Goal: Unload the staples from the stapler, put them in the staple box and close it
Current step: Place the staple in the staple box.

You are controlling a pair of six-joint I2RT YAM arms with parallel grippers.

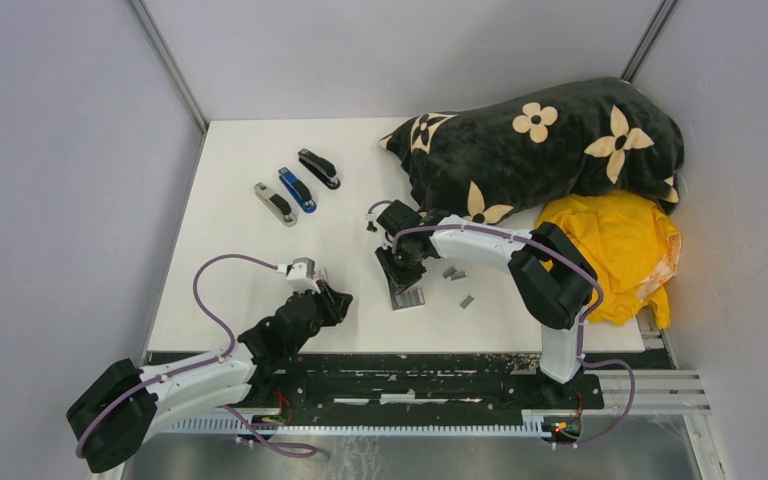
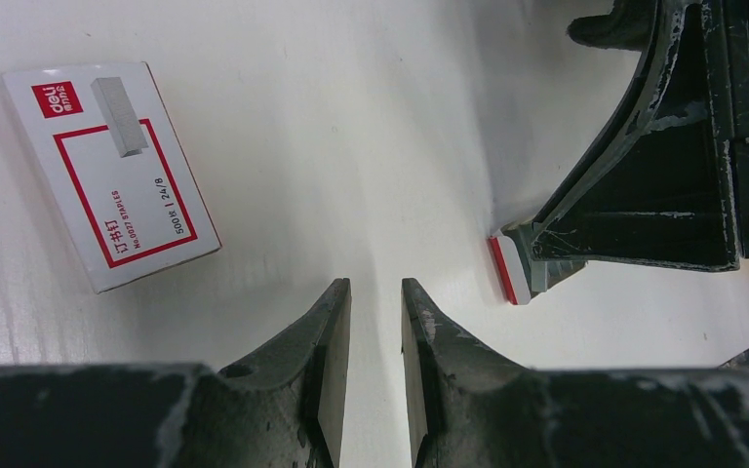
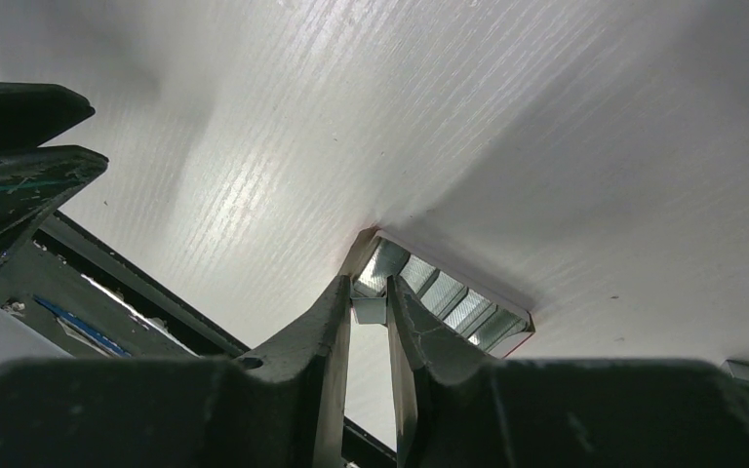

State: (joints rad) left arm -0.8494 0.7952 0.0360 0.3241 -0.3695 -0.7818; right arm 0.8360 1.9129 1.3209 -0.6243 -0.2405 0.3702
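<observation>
Three staplers (image 1: pixel 298 189) lie in a row at the worktop's (image 1: pixel 240 260) rear left. A blanket (image 1: pixel 550 140) fills the rear right, with a cloth (image 1: pixel 615 245) just before it at the right edge. Mid-worktop, staples (image 3: pixel 371 310) sit between the right gripper's (image 3: pixel 369 288) fingers at a tray's (image 3: pixel 449 297) end, with more loose to the tray's right. A box (image 2: pixel 109 175) lies left of the left gripper (image 2: pixel 375 285).

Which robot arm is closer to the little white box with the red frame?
Left. The left gripper hovers just beside the white-and-red box, jaws open and empty. The right gripper is farther right, pinching the staples.
</observation>
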